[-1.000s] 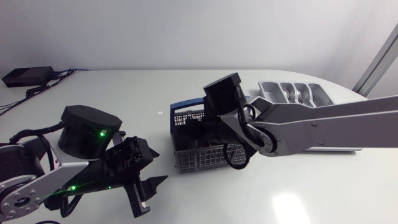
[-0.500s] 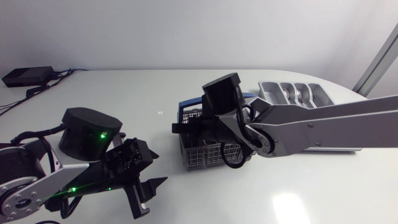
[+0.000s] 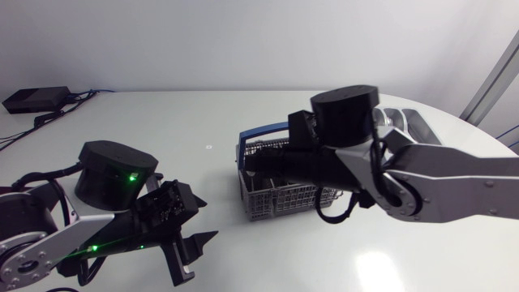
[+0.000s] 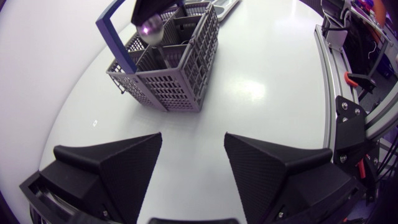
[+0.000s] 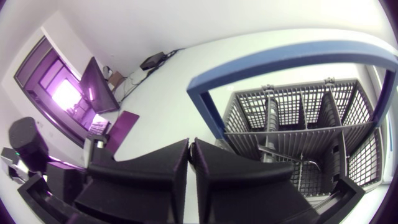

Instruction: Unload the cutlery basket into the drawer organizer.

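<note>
Grey cutlery basket (image 3: 280, 193) sitting mid-frame; right gripper (image 3: 256, 162) hovering over it, pinching a spoon (image 4: 151, 31); left gripper (image 3: 201, 253) gaping empty, lower left.

A broad white table (image 3: 162, 122) with a smooth, slightly glossy top fills most of the head view, and its far edge curves round towards the right. Behind it stands a plain pale wall (image 3: 243, 40), evenly lit and bare. At the table's far left corner lies a flat black box (image 3: 36, 99) with dark cables (image 3: 81, 96) trailing from it. A soft patch of reflected light (image 3: 379, 268) shines on the near right of the top, and the left wrist view shows such a glare (image 4: 255, 92) too. A slanted aluminium post (image 3: 491, 73) rises at the far right
</note>
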You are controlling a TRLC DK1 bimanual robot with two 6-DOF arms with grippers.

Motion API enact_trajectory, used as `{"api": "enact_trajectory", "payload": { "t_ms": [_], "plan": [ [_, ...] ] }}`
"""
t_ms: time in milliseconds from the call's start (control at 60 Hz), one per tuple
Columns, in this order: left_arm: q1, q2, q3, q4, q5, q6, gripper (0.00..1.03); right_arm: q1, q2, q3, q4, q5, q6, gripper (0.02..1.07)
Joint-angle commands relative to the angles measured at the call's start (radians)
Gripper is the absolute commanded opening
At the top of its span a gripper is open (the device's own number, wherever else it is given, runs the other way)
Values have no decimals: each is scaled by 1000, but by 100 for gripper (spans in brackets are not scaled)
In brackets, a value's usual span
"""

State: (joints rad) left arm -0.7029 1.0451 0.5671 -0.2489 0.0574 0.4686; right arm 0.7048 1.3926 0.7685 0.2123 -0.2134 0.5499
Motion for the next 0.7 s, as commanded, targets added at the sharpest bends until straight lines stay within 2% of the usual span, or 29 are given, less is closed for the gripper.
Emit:
{"api": "enact_trajectory", "payload": {
  "t_ms": [0,167,283,400,533,683],
  "plan": [
    [-7,-14,-29,-1,-4,-2,71,-42,-73,-23,22,-60,45,9],
    [-12,-7,-16,-4,-7,-4,71,-130,-170,22,-47,-215,79,8],
    [-20,-5,-6,-4,-25,-4,71,-192,-216,64,-139,-291,91,8],
    [-30,-5,11,-13,-30,-7,71,-329,-276,98,-271,-402,88,8],
    [-35,-10,51,-33,-31,-19,71,-472,-333,104,-473,-474,-62,8],
    [-75,-3,85,-36,-57,-25,71,-633,-371,92,-649,-478,-265,8]
  ]
}}
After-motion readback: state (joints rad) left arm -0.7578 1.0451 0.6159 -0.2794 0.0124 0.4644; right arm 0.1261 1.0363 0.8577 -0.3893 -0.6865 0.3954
